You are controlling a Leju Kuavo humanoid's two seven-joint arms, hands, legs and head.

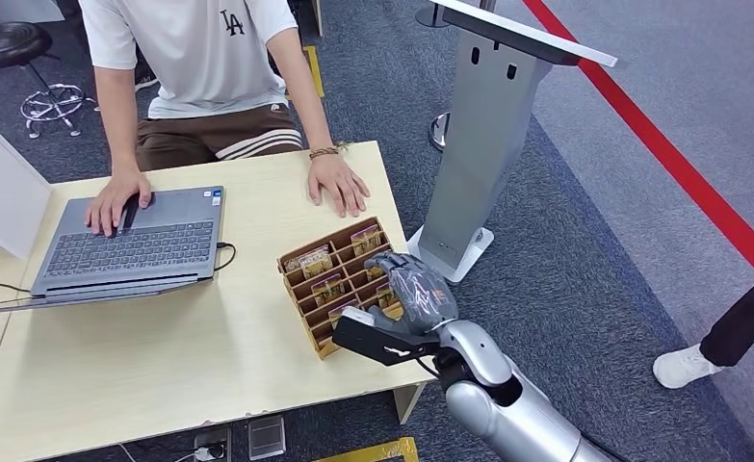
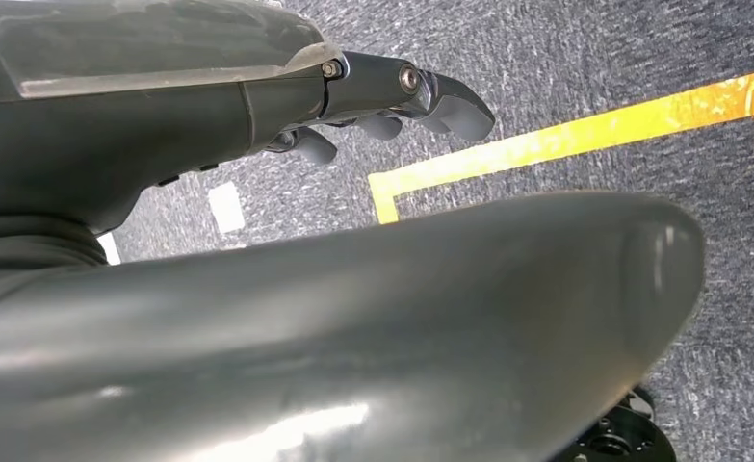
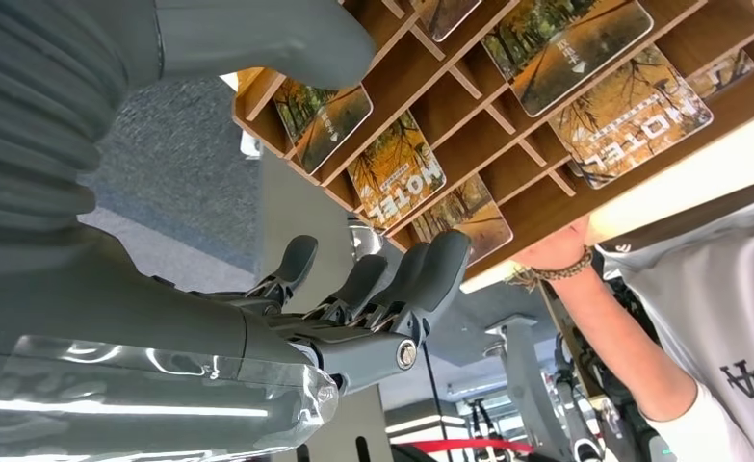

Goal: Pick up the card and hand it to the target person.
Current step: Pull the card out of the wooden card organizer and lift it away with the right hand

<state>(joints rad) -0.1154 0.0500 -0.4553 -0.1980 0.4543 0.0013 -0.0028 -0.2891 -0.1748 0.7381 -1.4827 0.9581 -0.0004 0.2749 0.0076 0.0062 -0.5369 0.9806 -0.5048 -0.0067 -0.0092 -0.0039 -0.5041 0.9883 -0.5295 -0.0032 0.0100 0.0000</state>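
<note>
My right hand [image 1: 413,289] hangs just right of centre in the lower half of the head view, over the near right corner of the wooden card tray [image 1: 300,306], fingers apart and holding nothing. The card [image 3: 397,181] I would take sits in the slot just past my fingertips [image 3: 440,265] in the right wrist view, slightly up and left of them there — its long axis leaning along its compartment, running diagonally like the tray on the table [image 1: 161,337]. This hand is plainly the nearer one; my left hand [image 2: 392,96], at upper centre of its wrist view, hangs over carpet with fingers loosely curled and empty. The person [image 1: 199,67] sits at upper left, one hand [image 1: 338,183] flat on the table beyond the tray.
</note>
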